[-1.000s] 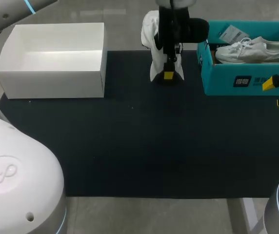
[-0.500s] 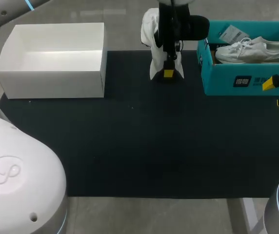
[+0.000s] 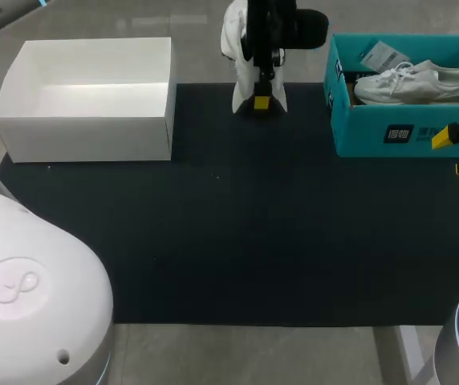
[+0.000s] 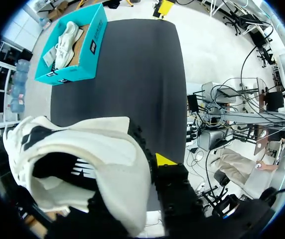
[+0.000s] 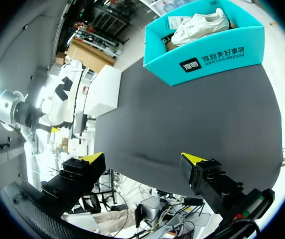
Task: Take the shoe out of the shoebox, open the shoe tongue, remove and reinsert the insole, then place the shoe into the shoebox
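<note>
Now the left gripper point(image 3: 261, 103) has carried the shoe point(image 3: 233, 40) leftward.

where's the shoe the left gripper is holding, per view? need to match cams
Head view: white shoe in the left gripper, over the black mat's far edge, between the white box and the teal shoebox.
Left wrist view: right at its own gripper, filling the foreground; teal shoebox far ahead.
Right wrist view: far across the mat, beside the white box, well away from the open right gripper.
Shared landmark: the teal shoebox.
</note>
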`<state>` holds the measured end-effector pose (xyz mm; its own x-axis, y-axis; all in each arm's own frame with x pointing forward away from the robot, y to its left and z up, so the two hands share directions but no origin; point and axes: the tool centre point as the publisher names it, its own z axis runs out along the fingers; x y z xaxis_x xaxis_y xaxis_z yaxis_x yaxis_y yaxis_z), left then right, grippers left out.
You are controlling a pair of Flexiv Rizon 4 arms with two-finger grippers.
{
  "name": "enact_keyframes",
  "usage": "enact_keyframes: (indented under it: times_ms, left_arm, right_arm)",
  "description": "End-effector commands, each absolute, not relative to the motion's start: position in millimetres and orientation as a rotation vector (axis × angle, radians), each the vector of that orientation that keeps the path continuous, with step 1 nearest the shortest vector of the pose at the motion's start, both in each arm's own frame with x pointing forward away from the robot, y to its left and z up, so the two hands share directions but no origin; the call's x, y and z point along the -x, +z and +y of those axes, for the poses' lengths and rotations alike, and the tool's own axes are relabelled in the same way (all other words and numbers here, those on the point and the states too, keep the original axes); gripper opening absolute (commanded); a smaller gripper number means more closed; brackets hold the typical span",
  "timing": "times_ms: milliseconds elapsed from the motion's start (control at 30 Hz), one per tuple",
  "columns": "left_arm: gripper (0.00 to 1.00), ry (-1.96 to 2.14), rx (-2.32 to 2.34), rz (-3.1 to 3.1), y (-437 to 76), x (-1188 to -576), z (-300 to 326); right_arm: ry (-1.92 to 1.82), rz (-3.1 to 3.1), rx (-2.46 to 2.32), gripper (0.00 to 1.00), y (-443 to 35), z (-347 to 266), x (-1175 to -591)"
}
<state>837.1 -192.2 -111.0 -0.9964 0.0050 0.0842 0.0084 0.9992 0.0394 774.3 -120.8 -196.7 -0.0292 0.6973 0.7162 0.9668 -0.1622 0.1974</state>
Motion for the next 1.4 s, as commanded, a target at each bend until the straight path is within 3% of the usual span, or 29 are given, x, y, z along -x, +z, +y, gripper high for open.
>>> enact_keyframes:
  times_ms: [33,900,1400]
  left_arm:
    - [0.0,-0.096,0.001,-3.01,-104,-867,-176]
    - [0.0,0.054,-0.262,-3.076,-99,-944,-63]
    - [0.0,0.031,0.015,-3.042,-104,-964,14]
  right_arm:
    - [-1.016,-1.745,1.893,1.0,-197,-121,-774]
    - [-1.016,-1.745,1.893,1.0,-197,-121,-774]
    - [-1.016,-1.745,1.893,1.0,-197,-121,-774]
